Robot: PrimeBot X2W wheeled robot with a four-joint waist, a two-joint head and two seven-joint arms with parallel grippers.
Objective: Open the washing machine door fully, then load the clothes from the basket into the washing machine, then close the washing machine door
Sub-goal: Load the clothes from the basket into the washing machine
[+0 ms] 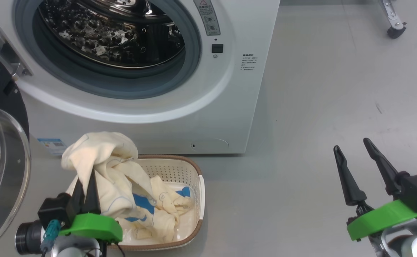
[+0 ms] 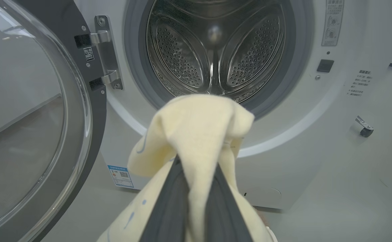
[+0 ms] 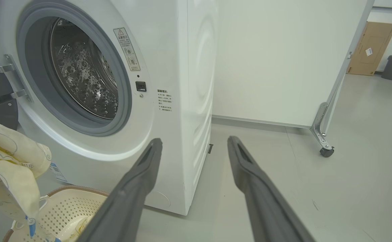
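The basket (image 1: 194, 171) sits on the floor (image 1: 319, 107) before the washing machine (image 1: 229, 107), whose door (image 1: 1, 160) stands out to the left. In it lie the clothes (image 1: 101, 153) (one bunch up in the left tool (image 1: 87, 182)).

Your head camera looks steeply down from above onto the front of the washing machine (image 1: 229, 117), the basket (image 1: 174, 170) and the floor (image 1: 319, 89). Your left wrist camera sits low and close, facing straight into the steel drum (image 2: 182, 57). Your right wrist camera views that front obliquely from the right, farther off. All three share the drum opening.
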